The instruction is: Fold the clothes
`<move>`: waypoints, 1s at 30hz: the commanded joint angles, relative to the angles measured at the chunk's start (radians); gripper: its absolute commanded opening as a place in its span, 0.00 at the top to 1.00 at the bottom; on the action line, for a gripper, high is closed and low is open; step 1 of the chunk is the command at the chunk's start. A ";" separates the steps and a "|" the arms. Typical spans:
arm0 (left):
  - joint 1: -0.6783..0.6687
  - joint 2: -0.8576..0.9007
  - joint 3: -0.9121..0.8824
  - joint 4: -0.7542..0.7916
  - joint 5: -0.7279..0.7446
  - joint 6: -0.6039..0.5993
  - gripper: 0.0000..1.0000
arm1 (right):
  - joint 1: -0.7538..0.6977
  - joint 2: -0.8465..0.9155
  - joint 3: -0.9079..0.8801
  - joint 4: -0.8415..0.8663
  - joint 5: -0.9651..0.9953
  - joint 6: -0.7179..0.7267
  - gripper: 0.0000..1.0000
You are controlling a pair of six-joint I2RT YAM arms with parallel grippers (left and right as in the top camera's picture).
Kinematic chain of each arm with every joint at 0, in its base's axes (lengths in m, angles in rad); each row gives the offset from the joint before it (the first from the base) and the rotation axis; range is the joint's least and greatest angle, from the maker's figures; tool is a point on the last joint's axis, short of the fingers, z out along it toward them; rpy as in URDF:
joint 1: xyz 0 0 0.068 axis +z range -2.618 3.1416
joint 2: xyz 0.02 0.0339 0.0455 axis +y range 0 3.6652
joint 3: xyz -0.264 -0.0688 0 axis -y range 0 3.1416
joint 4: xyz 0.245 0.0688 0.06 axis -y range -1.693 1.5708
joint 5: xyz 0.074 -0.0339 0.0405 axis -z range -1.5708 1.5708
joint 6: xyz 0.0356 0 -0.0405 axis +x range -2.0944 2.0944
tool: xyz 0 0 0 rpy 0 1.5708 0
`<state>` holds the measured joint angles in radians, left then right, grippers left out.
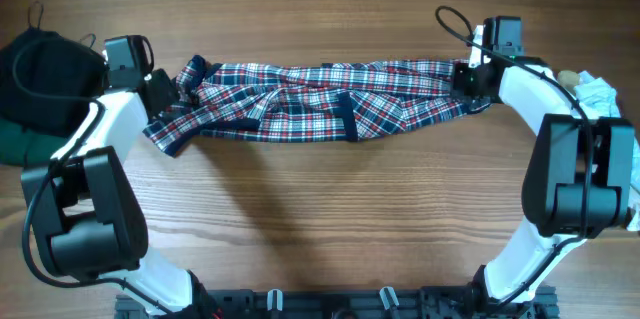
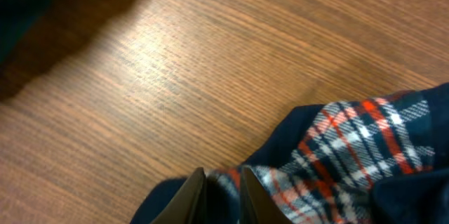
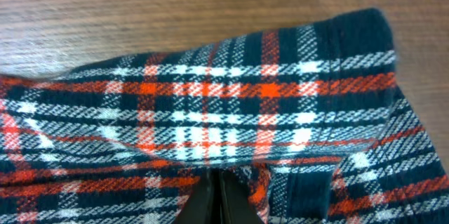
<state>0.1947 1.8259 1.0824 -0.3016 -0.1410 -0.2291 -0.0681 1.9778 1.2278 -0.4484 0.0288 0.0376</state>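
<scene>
Left arm [image 1: 85, 189] rises from its base at 7 o'clock and bends toward 10 o'clock. The left gripper [image 1: 165, 89] is on the shirt's left end. In the left wrist view its fingers [image 2: 200, 194] stand narrow, with a bit of plaid cloth pinched between them. Right arm [image 1: 570, 174] rises from 5 o'clock, elbow out at 3, forearm reaching toward 1 o'clock. The right gripper [image 1: 462, 77] is on the shirt's right end, jaws closed tight on a fold of plaid in the right wrist view.

The plaid shirt [image 1: 320, 99], red, navy and white with navy trim, lies bunched in a long band across the table [image 1: 320, 219] from 10 o'clock to 1 o'clock, strung between both grippers.

The surface is brown wood-grain, matte with slight glare. A black garment [image 1: 35, 74] sits on something green [image 1: 15, 144] at 9 o'clock. White cloth [image 1: 597, 92] lies at 3 o'clock behind the right arm. A black cable [image 1: 452, 21] loops at the right wrist.
</scene>
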 commanded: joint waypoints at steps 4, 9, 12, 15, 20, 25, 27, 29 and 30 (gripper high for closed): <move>0.000 -0.006 0.003 0.051 0.017 0.094 0.83 | -0.025 0.080 -0.058 -0.235 0.163 0.158 0.96; 0.000 -0.007 0.036 0.061 0.018 0.095 0.79 | -0.025 0.029 -0.017 -0.298 0.152 0.198 0.96; -0.001 -0.008 0.058 0.050 0.019 0.094 0.69 | -0.025 -0.123 0.152 -0.359 0.062 0.141 0.96; -0.003 -0.014 0.061 0.035 0.085 0.091 0.51 | -0.016 -0.209 0.255 -0.362 -0.100 0.047 0.88; -0.003 -0.014 0.061 0.032 0.105 0.030 0.34 | 0.098 -0.208 0.319 -0.131 -0.457 -0.248 0.58; -0.003 -0.014 0.061 -0.041 0.164 0.031 0.00 | 0.318 -0.072 0.319 0.248 -0.514 -0.299 0.48; -0.003 -0.014 0.061 -0.076 0.163 0.031 0.00 | 0.400 0.028 0.319 0.346 -0.547 -0.300 0.41; -0.003 -0.014 0.061 -0.113 0.164 0.031 0.00 | 0.470 0.136 0.319 0.433 -0.547 -0.306 0.33; -0.003 -0.014 0.061 -0.124 0.168 0.031 0.00 | 0.493 0.179 0.319 0.466 -0.549 -0.325 0.30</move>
<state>0.1936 1.8259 1.1320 -0.4026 0.0067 -0.1890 0.3645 2.0399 1.5452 -0.0437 -0.4713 -0.2474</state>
